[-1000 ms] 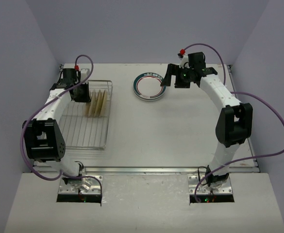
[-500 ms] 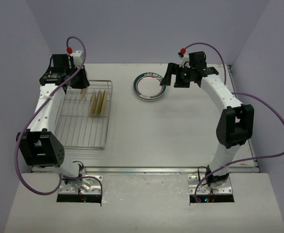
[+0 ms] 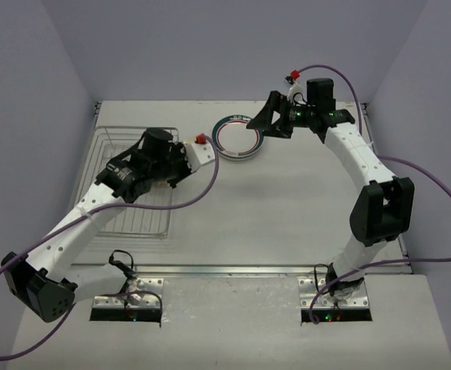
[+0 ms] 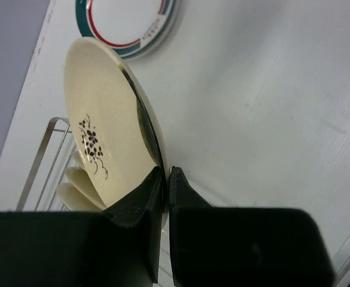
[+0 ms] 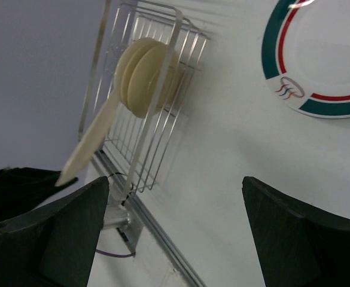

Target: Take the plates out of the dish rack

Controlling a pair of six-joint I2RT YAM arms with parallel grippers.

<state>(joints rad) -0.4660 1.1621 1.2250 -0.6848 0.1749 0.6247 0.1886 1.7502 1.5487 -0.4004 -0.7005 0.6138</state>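
My left gripper (image 4: 167, 173) is shut on the rim of a cream plate (image 4: 103, 131) with a dark flower motif, held edge-up over the dish rack (image 3: 125, 220). In the top view the left gripper (image 3: 177, 163) sits over the rack's right side. Two or three more cream plates (image 4: 79, 185) stand in the rack (image 4: 43, 155) behind it. They also show in the right wrist view (image 5: 145, 75). A white plate with teal rim and red ring (image 3: 238, 137) lies flat on the table. My right gripper (image 3: 265, 122) is open and empty just right of it, jaws wide apart (image 5: 175, 182).
The rack (image 5: 157, 36) stands at the table's left side beside the left wall. The held plate shows as a thin cream sliver (image 5: 91, 140) in the right wrist view. A metal rail (image 3: 248, 268) runs along the table's near edge. Purple cables trail from both arms.
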